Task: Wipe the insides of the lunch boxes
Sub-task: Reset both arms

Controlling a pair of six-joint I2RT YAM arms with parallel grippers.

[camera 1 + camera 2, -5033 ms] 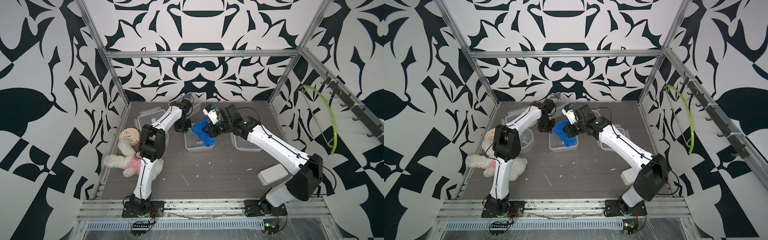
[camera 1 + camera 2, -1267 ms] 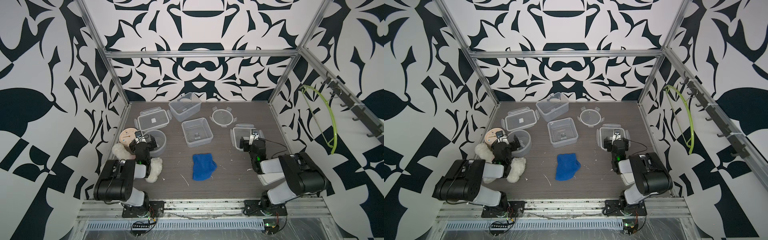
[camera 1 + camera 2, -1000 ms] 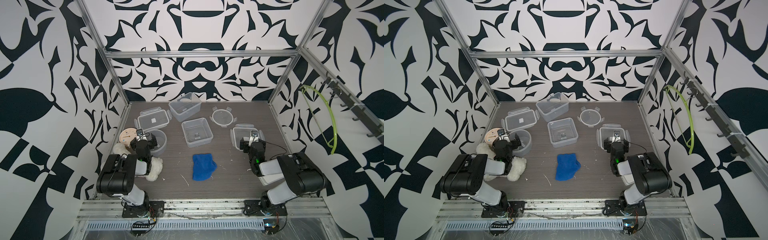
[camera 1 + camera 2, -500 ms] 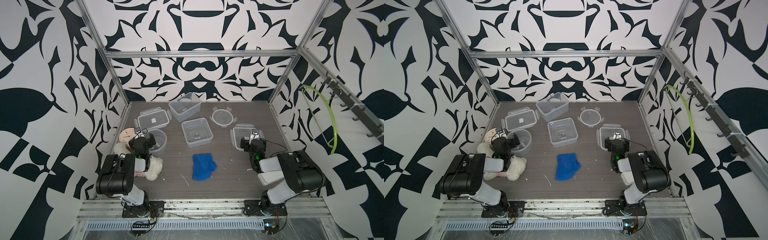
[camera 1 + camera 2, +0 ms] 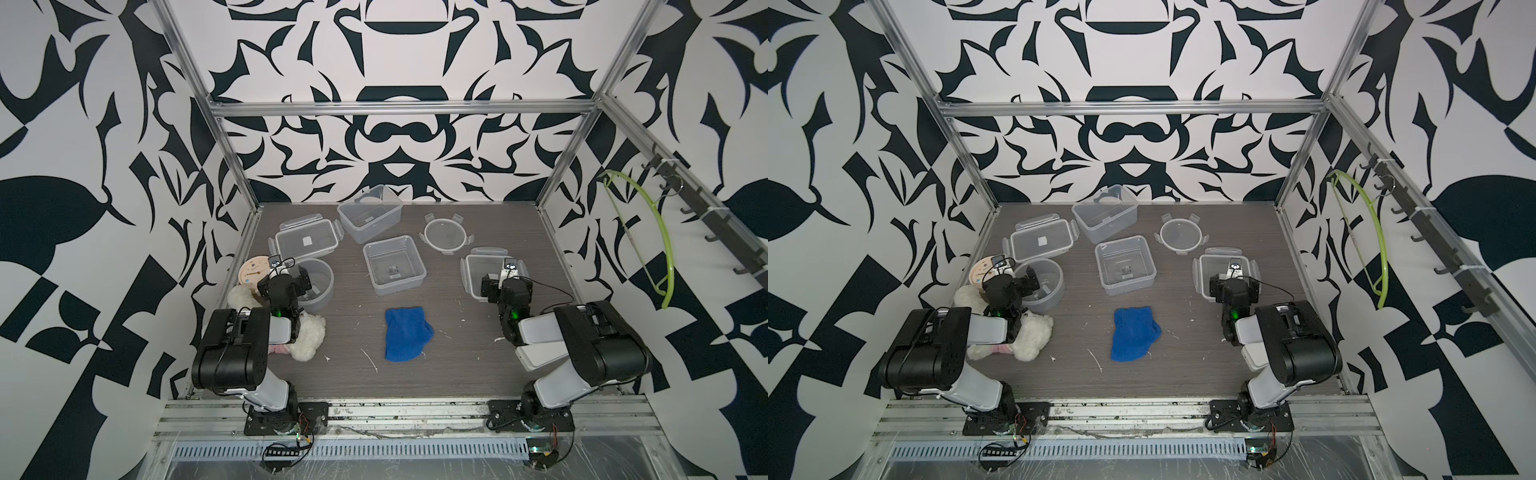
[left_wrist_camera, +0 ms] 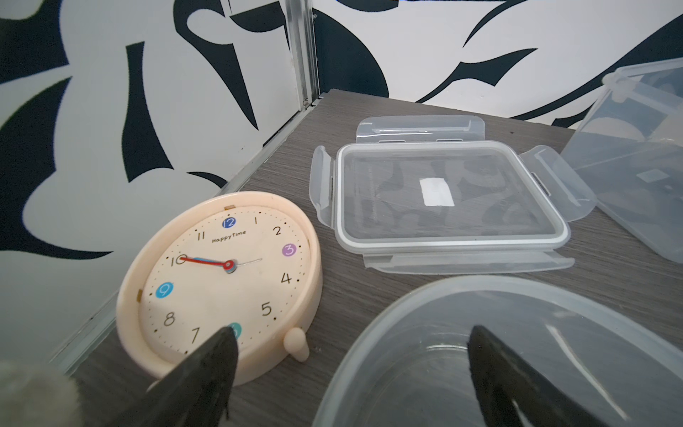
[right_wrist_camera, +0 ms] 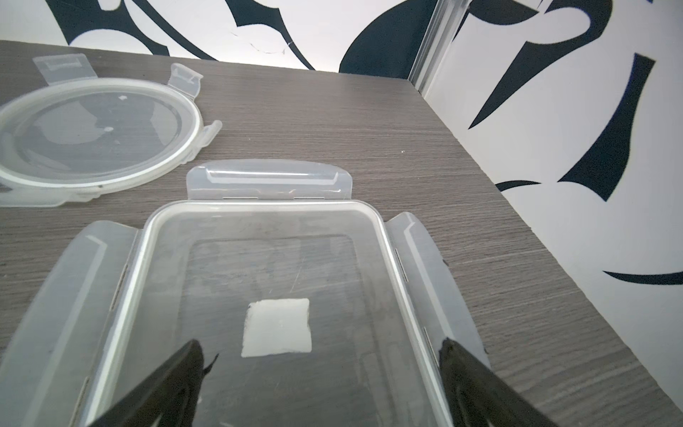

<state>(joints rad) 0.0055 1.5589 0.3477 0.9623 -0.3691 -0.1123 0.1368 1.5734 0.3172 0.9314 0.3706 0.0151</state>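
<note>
Left gripper (image 6: 351,331): jaws spread wide, holding nothing; it sits low between the beige clock (image 5: 252,272) and the round lunch box (image 5: 322,276).
Right gripper (image 7: 319,341): jaws spread wide, empty, poised over a clear clip lid (image 7: 273,258) on the table's right side.
Round lunch box: open, at the left, just beside the clock.
Square lunch box (image 5: 394,264): open, mid-table, apart from both arms.
Rectangular lunch box (image 5: 370,214): open, near the back wall.
Rectangular lid (image 5: 306,241): flat, between the rectangular and round lunch boxes.
Round lid (image 5: 444,235): flat, right of the rectangular lunch box.
Blue cloth (image 5: 405,332): crumpled on the table (image 5: 457,365), in front of the square lunch box.
Plush toy (image 5: 307,336): white, under the left arm.
</note>
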